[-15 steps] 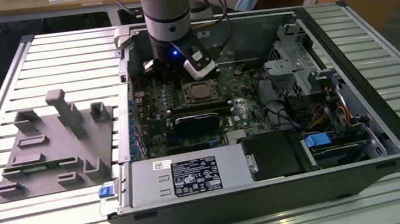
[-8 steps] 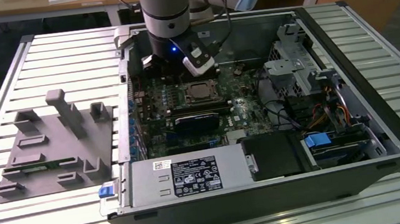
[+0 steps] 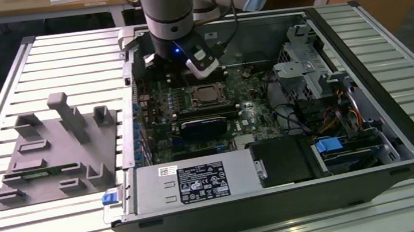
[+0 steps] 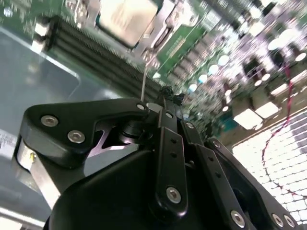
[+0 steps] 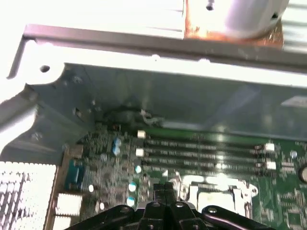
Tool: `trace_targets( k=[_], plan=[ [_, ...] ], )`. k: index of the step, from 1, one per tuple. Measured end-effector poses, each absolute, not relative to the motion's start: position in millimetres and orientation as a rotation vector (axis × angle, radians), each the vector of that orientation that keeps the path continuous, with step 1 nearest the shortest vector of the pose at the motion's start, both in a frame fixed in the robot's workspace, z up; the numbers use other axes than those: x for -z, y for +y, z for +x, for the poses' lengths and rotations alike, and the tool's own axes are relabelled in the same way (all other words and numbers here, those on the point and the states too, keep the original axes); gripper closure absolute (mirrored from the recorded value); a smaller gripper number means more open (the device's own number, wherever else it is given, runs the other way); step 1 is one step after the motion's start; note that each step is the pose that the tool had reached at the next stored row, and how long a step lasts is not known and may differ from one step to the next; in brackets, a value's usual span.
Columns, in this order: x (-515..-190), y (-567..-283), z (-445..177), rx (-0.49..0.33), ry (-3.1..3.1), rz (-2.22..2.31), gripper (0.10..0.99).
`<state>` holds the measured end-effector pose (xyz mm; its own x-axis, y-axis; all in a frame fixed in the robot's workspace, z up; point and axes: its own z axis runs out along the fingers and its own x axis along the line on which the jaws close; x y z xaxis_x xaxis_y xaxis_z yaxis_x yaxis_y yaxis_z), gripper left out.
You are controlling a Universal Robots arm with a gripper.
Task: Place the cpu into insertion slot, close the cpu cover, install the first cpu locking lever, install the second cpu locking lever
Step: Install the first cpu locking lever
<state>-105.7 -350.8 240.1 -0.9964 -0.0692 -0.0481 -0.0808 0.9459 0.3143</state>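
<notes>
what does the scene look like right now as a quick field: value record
setting: open computer case on slatted table
cpu: seated in insertion slot
cpu cover: appears down around the cpu
tool: shut, low over the board beside the slot
lever: thin rod rising from the slot's edge toward the tool's tip
also: grey fixture at the exterior view's left of the case

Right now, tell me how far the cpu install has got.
Done: the cpu sits in the insertion slot, and the cpu cover looks closed over it. In hand: the gripper, fingers together, is at a thin locking lever standing up beside the slot. Left: that lever is not latched; the second lever's state I cannot tell.
</notes>
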Motion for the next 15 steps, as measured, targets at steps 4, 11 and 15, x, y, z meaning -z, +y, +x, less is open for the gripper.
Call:
trace_targets(
  k=[4, 11, 15],
  plan=[
    [-240.1, -350.8, -107.1, -0.609, 3.04, -0.115, 0.98],
    [-240.1, -350.8, -105.1, -0.649, 3.03, -0.115, 0.98],
    [-240.1, -350.8, -92.0, -0.65, 3.031, -0.115, 0.98]
  ],
)
